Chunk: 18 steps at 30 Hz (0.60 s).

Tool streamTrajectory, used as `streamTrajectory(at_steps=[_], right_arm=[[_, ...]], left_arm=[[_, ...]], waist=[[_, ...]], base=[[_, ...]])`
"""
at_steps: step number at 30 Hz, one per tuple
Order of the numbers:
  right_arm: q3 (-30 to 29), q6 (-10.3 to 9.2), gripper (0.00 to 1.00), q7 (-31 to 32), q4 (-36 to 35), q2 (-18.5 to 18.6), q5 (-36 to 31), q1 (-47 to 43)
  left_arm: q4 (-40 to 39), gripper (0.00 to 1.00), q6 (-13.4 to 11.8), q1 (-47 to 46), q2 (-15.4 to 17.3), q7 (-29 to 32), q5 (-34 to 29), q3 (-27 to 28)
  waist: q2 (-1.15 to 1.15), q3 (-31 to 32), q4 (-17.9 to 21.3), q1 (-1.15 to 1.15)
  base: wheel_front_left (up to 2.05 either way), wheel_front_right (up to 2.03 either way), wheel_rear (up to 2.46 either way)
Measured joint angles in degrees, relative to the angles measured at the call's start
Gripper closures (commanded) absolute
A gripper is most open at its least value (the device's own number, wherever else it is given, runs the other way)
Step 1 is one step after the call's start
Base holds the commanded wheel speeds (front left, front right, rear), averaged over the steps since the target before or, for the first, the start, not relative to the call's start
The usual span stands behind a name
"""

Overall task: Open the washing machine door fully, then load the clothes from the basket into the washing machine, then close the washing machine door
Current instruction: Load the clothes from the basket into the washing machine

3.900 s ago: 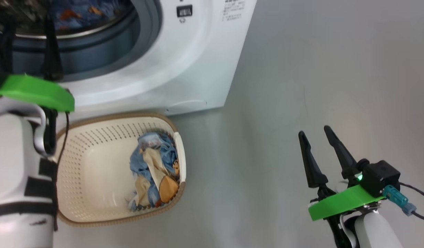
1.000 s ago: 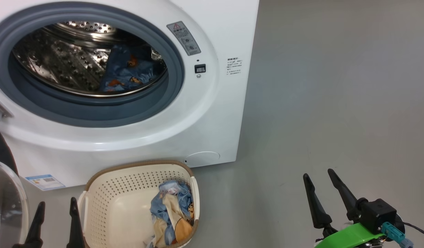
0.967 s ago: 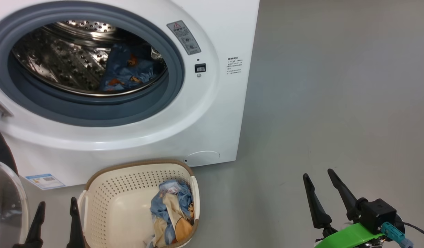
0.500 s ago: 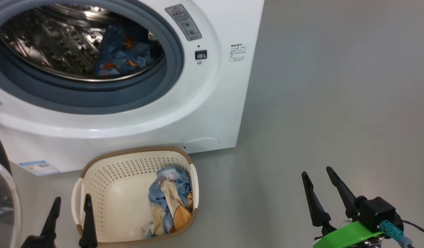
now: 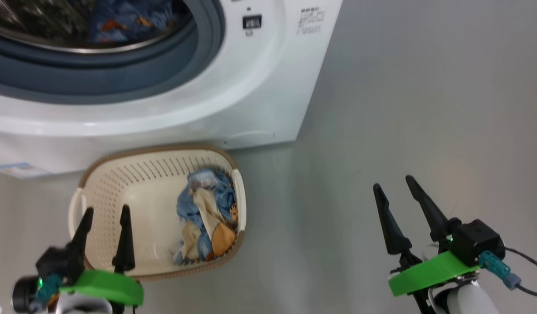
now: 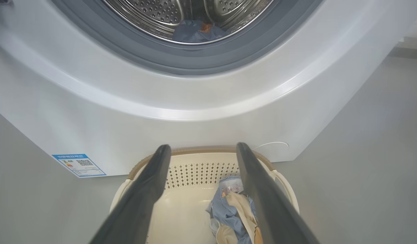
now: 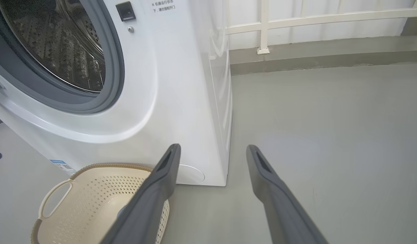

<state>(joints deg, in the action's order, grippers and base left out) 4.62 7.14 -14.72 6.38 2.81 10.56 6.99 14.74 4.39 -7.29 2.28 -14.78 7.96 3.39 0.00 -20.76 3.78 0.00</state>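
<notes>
left gripper (image 5: 107, 209) splayed, empty, at the basket (image 5: 163, 148) rim
right gripper (image 5: 392, 183) splayed over bare floor (image 5: 381, 109); clothes (image 5: 205, 213) hug basket's right wall

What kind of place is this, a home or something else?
Probably a laundry area, perhaps on a balcony: a white front-loading washing machine stands on a bare grey floor, a basket of clothes before it, a white railing behind.
</notes>
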Motion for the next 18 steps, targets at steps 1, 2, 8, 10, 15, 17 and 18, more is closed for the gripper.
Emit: streamTrajectory(at_steps=[1,2,8,10,15,17,18], right_arm=[[0.1,0.0,0.0,0.0,-0.2,0.0,0.0,0.5],[0.1,0.0,0.0,0.0,-0.3,0.0,0.0,1.0],[0.2,0.0,0.0,0.0,-1.5,0.0,0.0,3.3],[0.4,0.0,0.0,0.0,-2.0,0.0,0.0,4.0],[0.6,0.0,0.0,0.0,-2.9,0.0,0.1,5.4],[0.6,0.0,0.0,0.0,-3.1,0.1,0.1,6.0],[0.6,0.0,0.0,0.0,-3.2,0.1,0.1,6.3]], left_arm=[[1.1,0.0,0.2,-1.2,0.0,0.0,0.0,0.0],[2.2,0.0,0.4,-2.5,0.0,0.0,0.0,-0.1],[9.2,0.0,1.5,-10.4,0.6,0.0,-0.7,-0.3],[11.6,0.0,1.5,-12.9,0.9,0.0,-0.7,-0.3],[17.7,0.0,2.0,-18.9,2.4,0.0,-1.2,-0.6],[19.6,0.0,2.1,-21.0,2.7,0.0,-1.4,-0.9],[20.5,0.0,2.2,-22.0,2.7,0.0,-1.4,-1.0]], waist=[[0.0,-0.9,0.1,0.0],[0.0,-1.9,0.1,0.0],[0.0,-7.9,0.8,0.0],[0.0,-10.1,1.1,0.0],[0.0,-15.4,2.0,0.0],[0.0,-17.4,2.4,0.0],[0.0,-18.3,2.6,0.0]], base=[[0.0,0.0,0.0],[0.0,0.0,0.0],[0.0,0.0,0.0],[0.0,0.0,0.0],[0.0,0.0,0.0],[0.0,0.0,0.0],[0.0,0.0,0.0]])
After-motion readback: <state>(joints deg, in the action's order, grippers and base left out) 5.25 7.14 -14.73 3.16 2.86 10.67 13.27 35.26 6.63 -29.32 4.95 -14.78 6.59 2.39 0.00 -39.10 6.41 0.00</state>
